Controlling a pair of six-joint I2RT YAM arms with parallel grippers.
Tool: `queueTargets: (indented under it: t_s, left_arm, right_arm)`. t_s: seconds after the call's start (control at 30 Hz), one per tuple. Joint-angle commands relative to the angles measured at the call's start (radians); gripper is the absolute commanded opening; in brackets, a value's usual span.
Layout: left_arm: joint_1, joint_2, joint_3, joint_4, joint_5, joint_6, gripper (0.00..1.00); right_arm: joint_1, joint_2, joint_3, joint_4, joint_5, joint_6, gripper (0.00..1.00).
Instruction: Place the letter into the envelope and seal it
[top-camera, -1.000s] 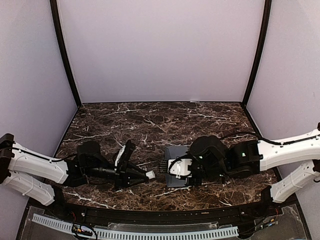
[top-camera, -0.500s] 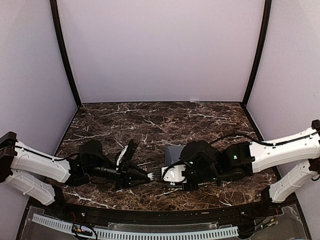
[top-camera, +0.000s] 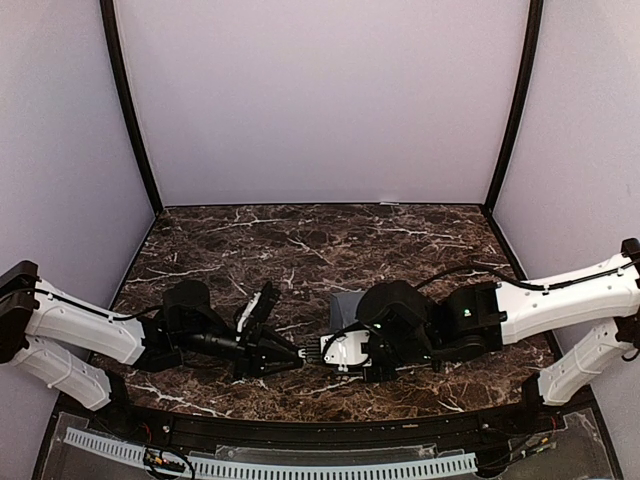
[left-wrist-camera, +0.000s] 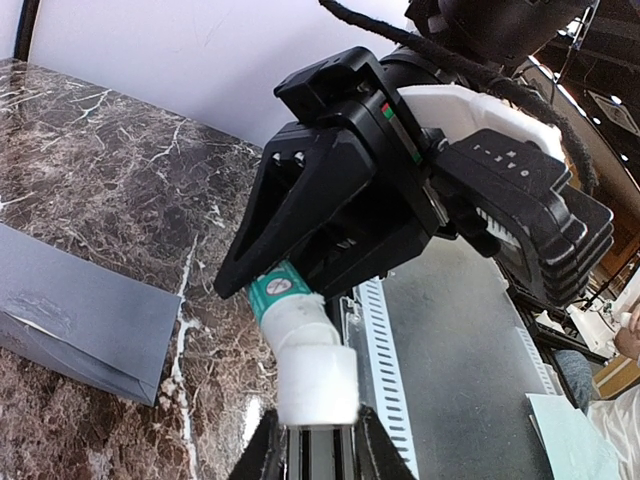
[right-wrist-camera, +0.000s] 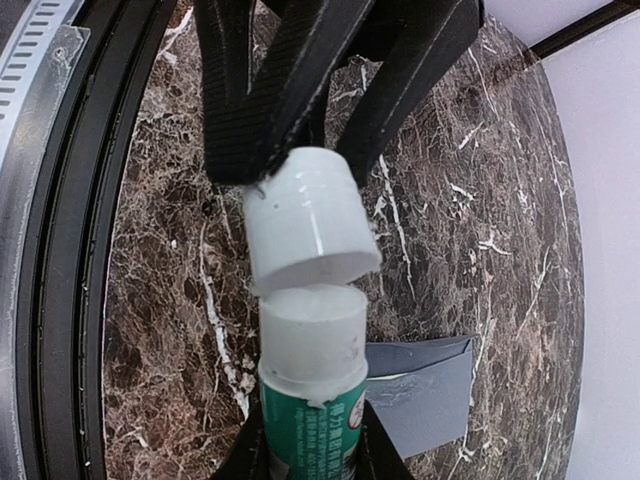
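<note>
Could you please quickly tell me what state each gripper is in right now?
Left gripper: closed on the white cap.
Right gripper: closed on the green glue stick.

The right gripper (top-camera: 325, 350) has slid left, carrying the green-and-white glue stick (right-wrist-camera: 312, 400) toward the left gripper (top-camera: 297, 353). The gap that stood between the two a second ago is gone. The stick's white tip now meets the white cap (right-wrist-camera: 308, 228) pinched by the left gripper, with the cap tilted against it. The right arm (top-camera: 470, 318) now hides more of the envelope (top-camera: 346, 303), and only its far edge shows.
</note>
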Motion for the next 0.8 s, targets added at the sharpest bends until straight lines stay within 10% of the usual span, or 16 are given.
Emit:
queueTargets:
  t_s: [0.0, 0.77]
  left_arm:
    - [-0.004, -0.017, 0.024, -0.01, -0.016, 0.019, 0.08]
    - [-0.004, -0.02, 0.026, -0.038, -0.02, 0.031, 0.08]
  right_arm:
    - [0.015, 0.014, 0.045, -0.01, 0.026, 0.003, 0.0]
    - [0.014, -0.012, 0.07, -0.047, 0.044, 0.011, 0.0]
